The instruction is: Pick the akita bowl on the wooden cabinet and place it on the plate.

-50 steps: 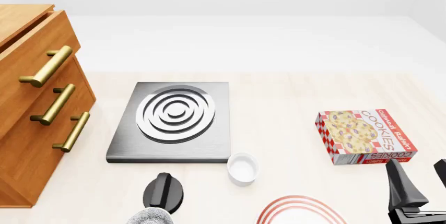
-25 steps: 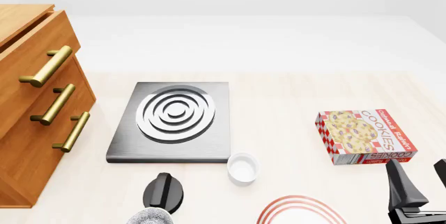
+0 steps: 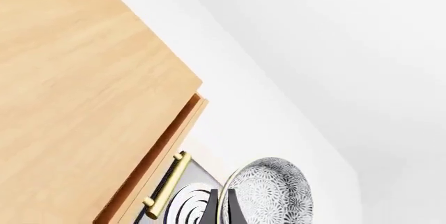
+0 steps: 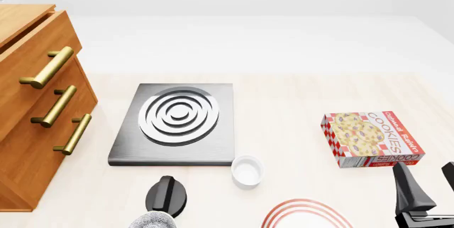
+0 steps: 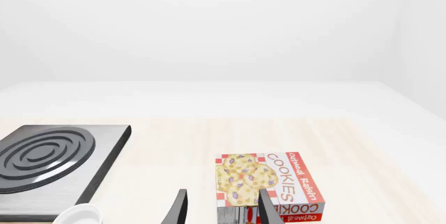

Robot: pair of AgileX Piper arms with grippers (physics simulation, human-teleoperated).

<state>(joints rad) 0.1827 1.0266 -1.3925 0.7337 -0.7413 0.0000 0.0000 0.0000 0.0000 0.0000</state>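
My left jaws [image 3: 221,205] pinch the rim of the bowl [image 3: 270,190], high above the cabinet [image 3: 77,104] at the front view's upper left. The plate [image 4: 305,213] lies well apart, at bottom centre. My right jaws [image 5: 223,195] are spread, holding nothing.

A bare simulated kitchen mock-up: a pale wood tabletop [image 4: 298,95] carries a stove plate [image 4: 177,121], a cookie box [image 4: 371,138], a white cup [image 4: 247,171] and a ringed plate [image 4: 305,214], amid blank white surroundings.
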